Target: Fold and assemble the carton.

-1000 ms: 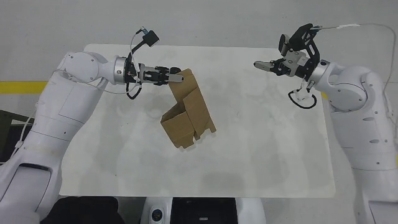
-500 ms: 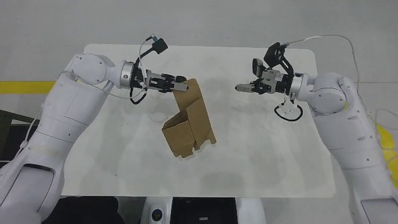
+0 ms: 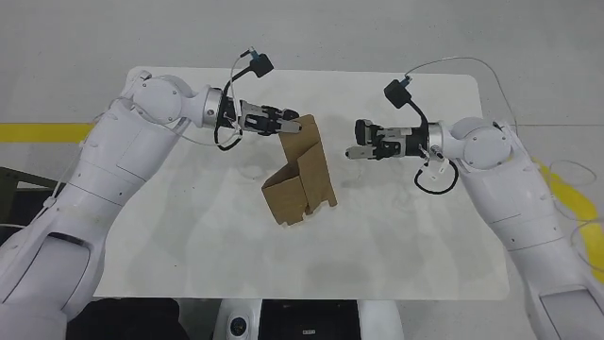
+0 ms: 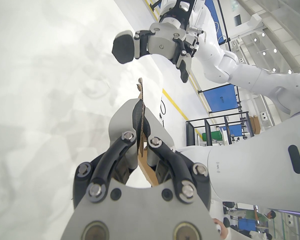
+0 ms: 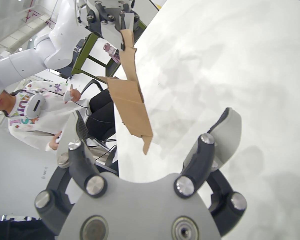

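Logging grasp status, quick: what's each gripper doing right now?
Left gripper: closed on an edge of the carton.
Right gripper: open, holding nothing.

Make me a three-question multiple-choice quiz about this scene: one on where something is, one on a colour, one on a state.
1. Where does the left gripper hold the carton? A. its upper end B. its lower end C. nowhere
2. What colour is the carton? A. white B. brown C. blue
3. How is the right gripper? A. shut on the carton B. shut, empty C. open, apart from the carton
Answers: 1 A, cardboard is pinched between its fingers; 2 B, brown against the white table; 3 C, its fingers stand spread, clear of the carton.
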`<action>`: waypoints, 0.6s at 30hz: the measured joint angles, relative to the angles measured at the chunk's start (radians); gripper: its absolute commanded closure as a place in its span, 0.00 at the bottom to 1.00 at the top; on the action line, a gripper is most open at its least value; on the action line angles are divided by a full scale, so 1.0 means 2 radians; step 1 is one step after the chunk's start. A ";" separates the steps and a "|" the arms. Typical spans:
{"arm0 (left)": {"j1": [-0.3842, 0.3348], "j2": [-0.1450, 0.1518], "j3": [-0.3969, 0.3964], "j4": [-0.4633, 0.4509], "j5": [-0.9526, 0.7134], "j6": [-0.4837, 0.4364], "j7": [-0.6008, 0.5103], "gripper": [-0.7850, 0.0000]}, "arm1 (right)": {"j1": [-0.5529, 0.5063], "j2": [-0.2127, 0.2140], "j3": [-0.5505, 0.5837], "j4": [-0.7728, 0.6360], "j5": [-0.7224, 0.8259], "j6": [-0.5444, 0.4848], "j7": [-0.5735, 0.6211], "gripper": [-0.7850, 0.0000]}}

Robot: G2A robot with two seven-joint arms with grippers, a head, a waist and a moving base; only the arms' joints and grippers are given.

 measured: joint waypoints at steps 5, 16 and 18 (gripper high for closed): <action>-0.011 -0.007 0.031 0.001 -0.025 -0.014 0.014 1.00 | 0.008 -0.001 -0.024 0.005 0.008 -0.005 -0.005 0.00; -0.030 -0.011 0.068 0.021 -0.071 -0.028 0.028 1.00 | 0.027 0.002 -0.084 0.001 0.035 -0.014 -0.014 0.00; -0.033 -0.012 0.073 0.026 -0.072 -0.032 0.032 1.00 | 0.033 0.003 -0.097 0.001 0.039 -0.015 -0.015 0.00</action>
